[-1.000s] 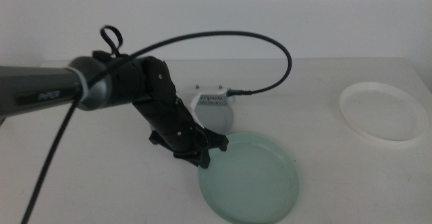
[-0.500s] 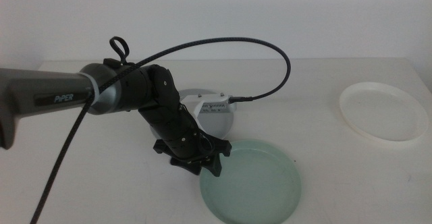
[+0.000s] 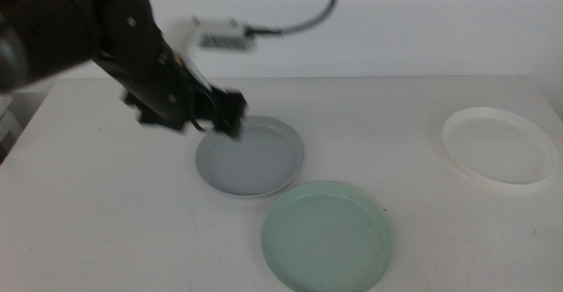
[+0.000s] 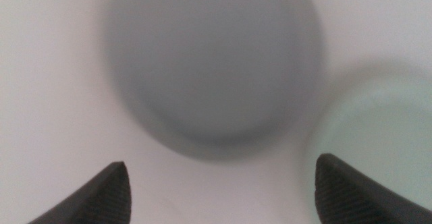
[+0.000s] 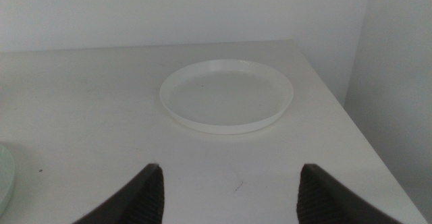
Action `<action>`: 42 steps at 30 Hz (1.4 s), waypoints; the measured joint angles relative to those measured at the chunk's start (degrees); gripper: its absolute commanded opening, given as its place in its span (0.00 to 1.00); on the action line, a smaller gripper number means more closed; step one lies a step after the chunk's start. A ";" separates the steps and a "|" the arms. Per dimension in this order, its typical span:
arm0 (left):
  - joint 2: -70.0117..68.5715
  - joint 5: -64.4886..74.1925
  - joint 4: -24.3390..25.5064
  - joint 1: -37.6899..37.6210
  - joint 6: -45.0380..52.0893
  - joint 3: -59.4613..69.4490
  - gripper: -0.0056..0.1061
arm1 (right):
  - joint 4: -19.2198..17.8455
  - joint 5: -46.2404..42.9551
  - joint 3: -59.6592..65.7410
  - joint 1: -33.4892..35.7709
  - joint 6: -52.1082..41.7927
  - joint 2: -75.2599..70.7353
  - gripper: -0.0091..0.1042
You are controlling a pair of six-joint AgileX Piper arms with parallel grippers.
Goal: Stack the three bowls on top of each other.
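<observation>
The three bowls lie unstacked on your table (image 3: 106,230): grey-blue bowl (image 3: 251,157) mid-table touching the mint green bowl (image 3: 326,235), white bowl (image 3: 499,145) far right, with your left gripper (image 3: 220,116) spread wide and empty above the grey-blue rim and your right gripper (image 5: 226,193) half open, facing the white one.

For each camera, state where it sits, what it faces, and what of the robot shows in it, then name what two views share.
Middle view: above the table, looking forward and down at the grey-blue bowl, mint bowl and white bowl; the left arm and left pincer show.
Left wrist view: on the left arm, looking down on the blurred grey-blue bowl and mint bowl; its two open jaw tips show.
Right wrist view: on the waiting right arm, low, facing the white bowl; right pincer open.
Shared: middle and left wrist views both show the grey-blue and mint bowls.
</observation>
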 measured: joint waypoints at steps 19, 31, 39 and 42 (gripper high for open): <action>14.16 -20.12 22.39 5.74 -22.33 -2.53 0.92 | 0.00 0.00 0.00 0.00 0.00 0.00 0.53; 22.12 -22.39 18.45 5.51 -18.87 -2.53 0.81 | 0.00 0.00 0.00 0.00 0.00 0.00 0.53; 23.31 -22.29 17.28 5.49 -18.76 -2.53 0.29 | 0.00 0.00 0.00 0.00 0.00 0.00 0.53; 23.30 -21.52 16.28 5.44 -18.76 -2.53 0.05 | 0.00 0.00 0.00 0.00 0.00 0.00 0.53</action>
